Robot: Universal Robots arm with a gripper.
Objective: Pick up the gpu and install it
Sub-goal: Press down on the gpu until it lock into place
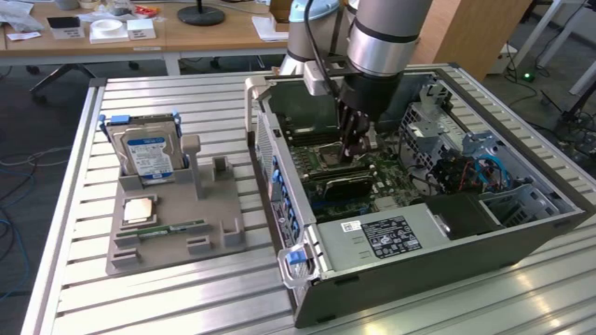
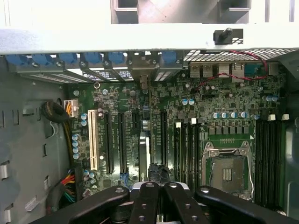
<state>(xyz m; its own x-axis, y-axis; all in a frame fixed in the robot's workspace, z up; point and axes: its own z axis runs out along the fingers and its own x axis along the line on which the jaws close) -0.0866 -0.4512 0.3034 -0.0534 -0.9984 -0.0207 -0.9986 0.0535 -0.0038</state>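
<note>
A slatted aluminium table (image 1: 186, 296) carries an open grey tower computer case (image 1: 419, 276) on the exterior view's right and a grey plastic parts holder (image 1: 172, 241) with a silver hard drive (image 1: 149, 157) on its left. The wrist view shows the green motherboard (image 2: 224, 107), with the gpu (image 2: 145, 147), a thin black card, edge-on in a slot. The exterior view shows it (image 1: 349, 183) below the black gripper (image 1: 359, 150). The gripper's (image 2: 156, 186) fingers are drawn together over the card's upper edge. I cannot tell whether they touch it.
</note>
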